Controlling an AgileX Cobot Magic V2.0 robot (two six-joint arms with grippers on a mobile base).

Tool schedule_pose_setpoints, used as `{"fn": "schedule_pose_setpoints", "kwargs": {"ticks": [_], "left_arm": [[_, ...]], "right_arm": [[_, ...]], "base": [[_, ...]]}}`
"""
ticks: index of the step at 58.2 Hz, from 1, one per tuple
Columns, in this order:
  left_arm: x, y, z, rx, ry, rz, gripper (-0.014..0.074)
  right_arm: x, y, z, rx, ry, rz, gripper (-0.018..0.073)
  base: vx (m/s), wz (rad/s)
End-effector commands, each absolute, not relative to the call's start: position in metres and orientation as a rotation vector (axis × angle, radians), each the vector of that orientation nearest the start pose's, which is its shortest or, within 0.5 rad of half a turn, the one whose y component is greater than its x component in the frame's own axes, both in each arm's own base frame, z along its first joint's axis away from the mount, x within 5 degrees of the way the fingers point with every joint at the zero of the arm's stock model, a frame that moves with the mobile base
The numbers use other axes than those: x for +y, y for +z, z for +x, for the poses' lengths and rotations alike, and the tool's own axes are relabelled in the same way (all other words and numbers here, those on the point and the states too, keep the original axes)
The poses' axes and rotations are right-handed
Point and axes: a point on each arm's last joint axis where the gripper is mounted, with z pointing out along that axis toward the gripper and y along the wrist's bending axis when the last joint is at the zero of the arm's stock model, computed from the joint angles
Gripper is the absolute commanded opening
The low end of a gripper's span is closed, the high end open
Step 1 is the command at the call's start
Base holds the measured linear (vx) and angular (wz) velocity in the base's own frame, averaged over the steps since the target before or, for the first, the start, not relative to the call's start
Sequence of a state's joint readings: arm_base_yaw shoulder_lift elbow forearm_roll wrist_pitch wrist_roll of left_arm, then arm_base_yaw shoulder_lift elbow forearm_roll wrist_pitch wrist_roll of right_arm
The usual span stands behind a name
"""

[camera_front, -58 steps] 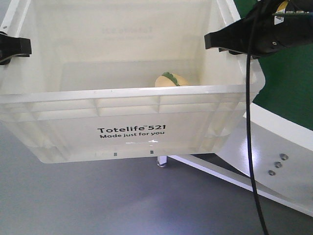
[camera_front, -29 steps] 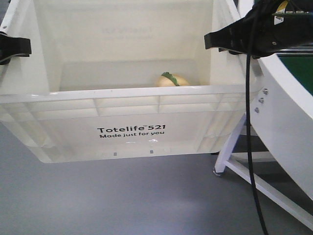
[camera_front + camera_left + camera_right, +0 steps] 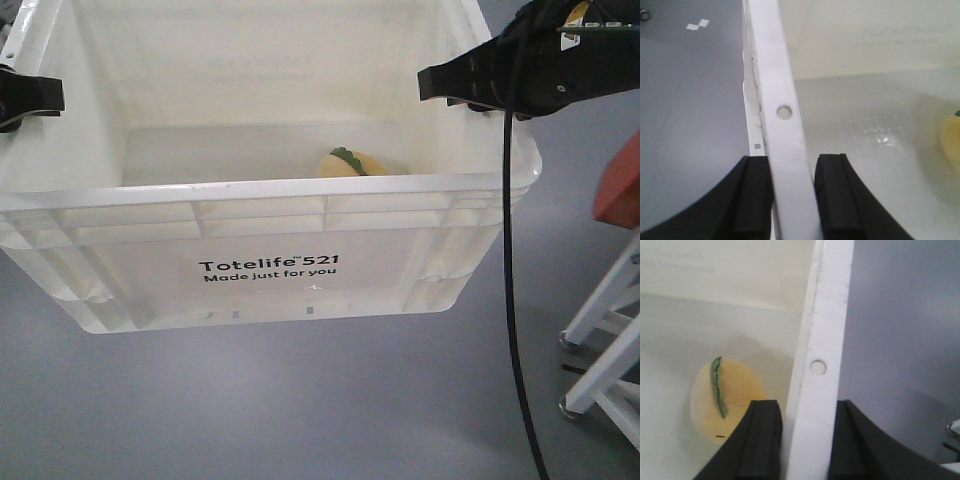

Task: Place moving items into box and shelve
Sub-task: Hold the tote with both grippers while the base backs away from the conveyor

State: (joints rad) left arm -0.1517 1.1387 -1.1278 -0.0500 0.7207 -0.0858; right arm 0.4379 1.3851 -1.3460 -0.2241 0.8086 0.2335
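Front view: white translucent plastic tote box (image 3: pixel 140 250), printed "Totelife 521", hangs between both arms over the grey floor (image 3: pixel 300 410). Left gripper (image 3: pixel 25 95) is on the left side rim, right gripper (image 3: pixel 445 85) on the right side rim. Pale yellow rounded item with a green strip (image 3: pixel 352 163) lies on the box bottom, right of centre, near the back. Black cable (image 3: pixel 510 260) drops in front of the box's right corner. White frame legs (image 3: pixel 600 340) and a red-orange panel (image 3: pixel 622 185) sit at the right edge.

Left wrist: left gripper (image 3: pixel 790 197) is clamped on the box rim (image 3: pixel 782 85), one finger outside and one inside. The yellow item (image 3: pixel 951 142) is just visible at far right.

Right wrist: right gripper (image 3: pixel 807 440) is clamped on the opposite rim (image 3: pixel 827 315) the same way. The item (image 3: pixel 735 400) is on the bottom, close to this wall.
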Motion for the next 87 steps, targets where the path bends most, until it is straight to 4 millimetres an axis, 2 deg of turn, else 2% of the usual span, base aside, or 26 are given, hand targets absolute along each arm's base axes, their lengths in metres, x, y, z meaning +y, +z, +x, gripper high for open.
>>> {"fn": "schedule_pose_setpoints", "kwargs": {"ticks": [1,87], "left_arm": [[-0.0378,0.4173,0.2312,1.977,-0.169,0.086,0.0056],[-0.0378,0.4171,0.2311,1.98,-0.17,0.085,0.0056]], "right_arm": [[0.1077,0.4196,0.2739,2.058,0.069,-0.343,0.011],[0.1077,0.4196,0.2739,2.058,0.069,-0.343,0.011]], "base": [[-0.04,0.65],[0.04,0.57]]}}
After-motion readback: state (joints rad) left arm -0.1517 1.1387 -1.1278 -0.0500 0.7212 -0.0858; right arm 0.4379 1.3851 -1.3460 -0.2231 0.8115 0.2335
